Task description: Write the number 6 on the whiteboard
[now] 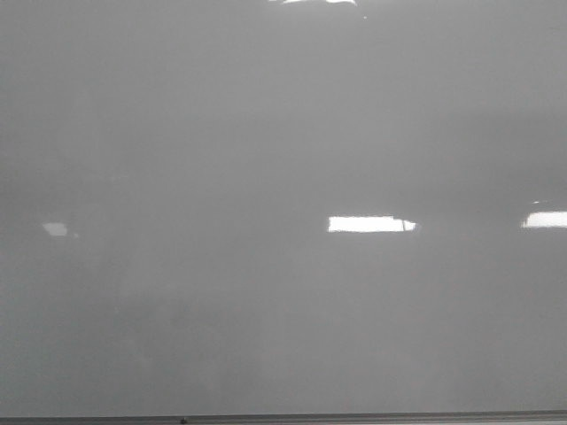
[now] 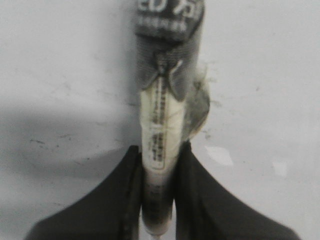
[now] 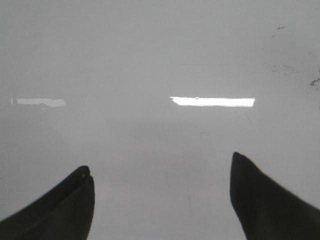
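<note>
The whiteboard [image 1: 221, 133] fills the front view, a glossy pale grey sheet with a thin grey frame edge [image 1: 266, 418] running along the bottom. Bright rectangular glare patches [image 1: 370, 224] sit across its middle and right side, with a fainter one at the left. No drawn stroke can be made out on the board in this view, so the number 6 cannot be located; neither arm shows here.

In the left wrist view, the left gripper [image 2: 159, 200] is clenched on a marker [image 2: 161, 135], its two dark fingers [image 2: 112, 200] pressed against either side of the pale barrel. The marker points away from the camera toward the board surface. A narrow strip of small black print runs along the barrel, too blurred to read. The grey cap end carries larger pale characters, partly cut off by the picture's edge and also illegible. Faint dark smudges mark the board around the marker.

In the right wrist view, the right gripper [image 3: 162, 200] is spread wide with nothing between its fingers [image 3: 260, 200], above bare board. A few dark specks [image 3: 314, 81] lie near one edge.
</note>
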Controlling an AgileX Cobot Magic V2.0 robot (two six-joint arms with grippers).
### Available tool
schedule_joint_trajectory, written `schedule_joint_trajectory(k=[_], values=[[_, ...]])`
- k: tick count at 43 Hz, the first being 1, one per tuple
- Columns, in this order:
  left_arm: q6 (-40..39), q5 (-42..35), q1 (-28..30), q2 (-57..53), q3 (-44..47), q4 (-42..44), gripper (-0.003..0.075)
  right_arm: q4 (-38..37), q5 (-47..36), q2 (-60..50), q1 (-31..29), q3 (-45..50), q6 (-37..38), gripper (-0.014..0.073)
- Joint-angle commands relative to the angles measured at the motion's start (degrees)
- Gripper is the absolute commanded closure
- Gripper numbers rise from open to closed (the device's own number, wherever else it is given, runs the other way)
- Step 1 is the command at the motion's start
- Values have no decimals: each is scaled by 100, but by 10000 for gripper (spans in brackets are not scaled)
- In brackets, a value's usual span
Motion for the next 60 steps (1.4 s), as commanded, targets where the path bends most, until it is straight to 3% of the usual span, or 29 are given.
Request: schedule_joint_trajectory(k=[1, 10, 16, 21, 27, 41, 49, 60], values=[[-16, 101, -14, -420, -192, 189, 725, 8, -430, 89, -4, -207, -10, 12], [77, 2934, -435, -1148, -946, 978, 729, 8, -257, 123, -4, -225, -10, 12], [1396, 4610, -1196, -1187, -1600, 978, 730, 35, 271, 431, 23, -434, -88, 12], [2357, 5270, -2136, -1186, -1910, 978, 729, 180, 672, 988, 277, -764, -435, 12], [3337, 5446, -3305, -1186, -2082, 1119, 730, 590, 1214, 1876, 1043, -1208, -1359, 12], [3451, 4963, -5309, -1186, -2287, 1629, 730, 935, 1512, 3745, 3256, -2337, -2659, 12], [3451, 4558, -5746, -1186, -2287, 1629, 730, 927, 1255, 4570, 4311, -2988, -2851, 12], [3451, 4489, -5779, -1186, -2287, 1591, 730, 927, 985, 4999, 4554, -3343, -2884, 12]])
